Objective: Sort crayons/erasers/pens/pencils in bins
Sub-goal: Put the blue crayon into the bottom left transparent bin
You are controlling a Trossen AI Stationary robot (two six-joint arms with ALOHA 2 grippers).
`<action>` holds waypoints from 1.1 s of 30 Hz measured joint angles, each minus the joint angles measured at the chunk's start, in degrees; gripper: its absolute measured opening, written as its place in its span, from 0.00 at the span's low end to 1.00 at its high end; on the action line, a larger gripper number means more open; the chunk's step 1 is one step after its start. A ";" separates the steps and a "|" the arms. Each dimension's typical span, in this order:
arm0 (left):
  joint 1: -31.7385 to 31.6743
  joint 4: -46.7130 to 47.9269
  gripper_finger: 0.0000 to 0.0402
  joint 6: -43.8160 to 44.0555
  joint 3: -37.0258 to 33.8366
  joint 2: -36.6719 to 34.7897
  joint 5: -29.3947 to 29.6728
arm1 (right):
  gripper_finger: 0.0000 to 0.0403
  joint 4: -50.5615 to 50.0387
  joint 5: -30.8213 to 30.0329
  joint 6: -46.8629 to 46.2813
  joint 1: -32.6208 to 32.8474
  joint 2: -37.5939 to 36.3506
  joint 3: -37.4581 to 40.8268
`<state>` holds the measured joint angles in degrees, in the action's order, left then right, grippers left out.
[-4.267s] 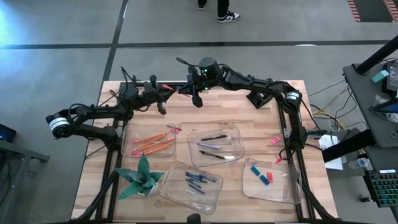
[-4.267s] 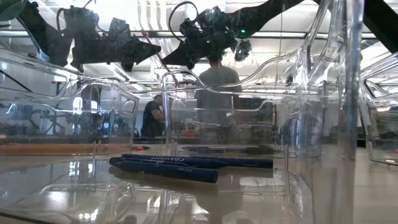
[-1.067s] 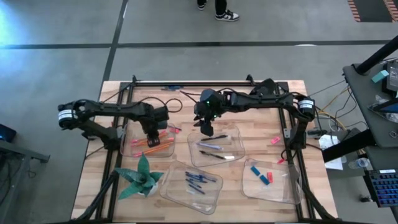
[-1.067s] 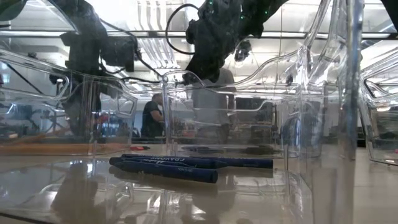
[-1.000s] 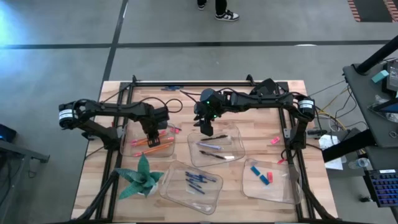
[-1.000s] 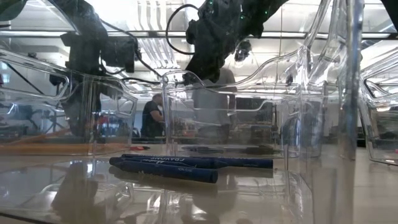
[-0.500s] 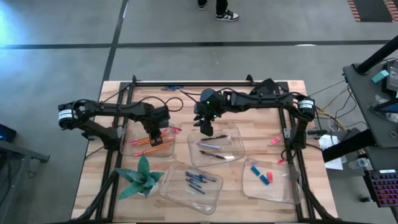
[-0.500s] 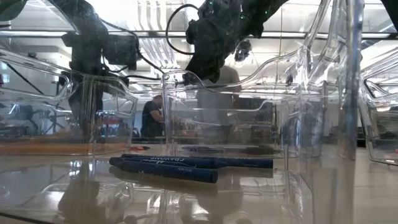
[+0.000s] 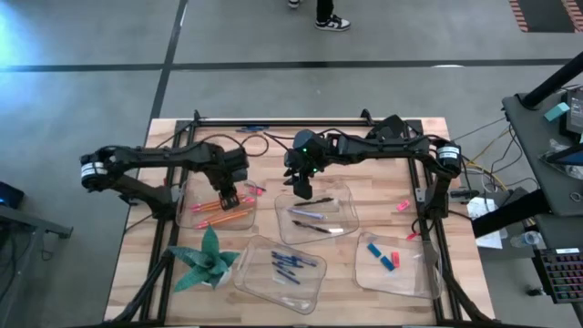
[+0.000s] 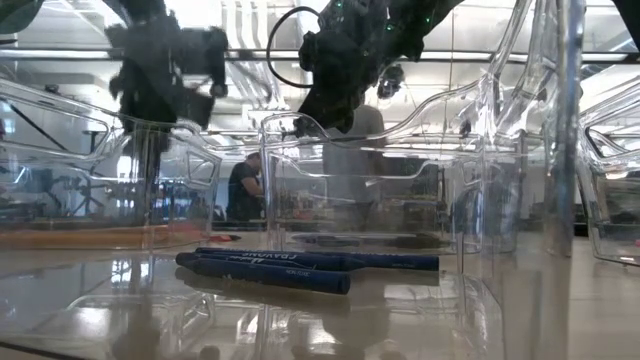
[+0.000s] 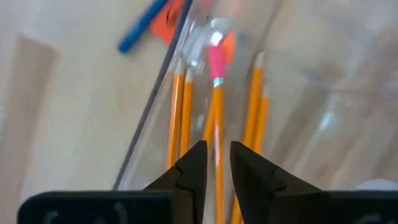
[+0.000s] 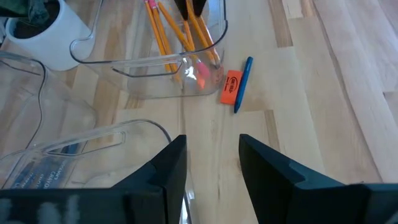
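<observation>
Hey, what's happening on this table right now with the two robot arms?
Two robot arms are sorting stationery into clear bins. The left claw is over the bin of orange pencils, its fingers a little apart with nothing between them. The right claw waits open at the edge of the middle bin. An orange eraser and a blue stick lie on the table beside the pencil bin.

The left arm reaches in from the left side, its left gripper (image 9: 230, 198) pointing down, fingers slightly apart. The right arm stretches across from the right; the right gripper (image 9: 303, 190) hangs with fingers parted.
</observation>
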<state>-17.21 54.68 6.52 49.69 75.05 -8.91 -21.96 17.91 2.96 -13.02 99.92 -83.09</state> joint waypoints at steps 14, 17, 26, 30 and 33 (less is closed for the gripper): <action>-0.22 -15.97 0.14 -20.48 7.94 -7.44 14.75 | 0.34 5.34 -0.01 3.09 0.00 0.02 0.00; -1.61 -18.76 0.14 -23.64 8.24 -5.52 18.60 | 0.34 8.02 0.00 6.37 0.00 0.02 0.00; -10.82 -19.72 0.14 -24.35 8.03 4.15 5.98 | 0.34 7.52 -0.06 6.62 -1.03 0.02 0.00; -12.18 -19.67 0.14 -23.31 8.03 8.07 -2.06 | 0.34 7.52 -0.05 6.57 -0.99 0.02 0.00; -12.20 -19.65 0.14 -23.36 8.29 10.83 -2.64 | 0.34 7.52 0.04 5.93 -0.96 0.02 0.00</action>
<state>-29.41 35.03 -16.84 57.98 85.87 -11.54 -14.44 17.96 8.89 -13.98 99.94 -83.09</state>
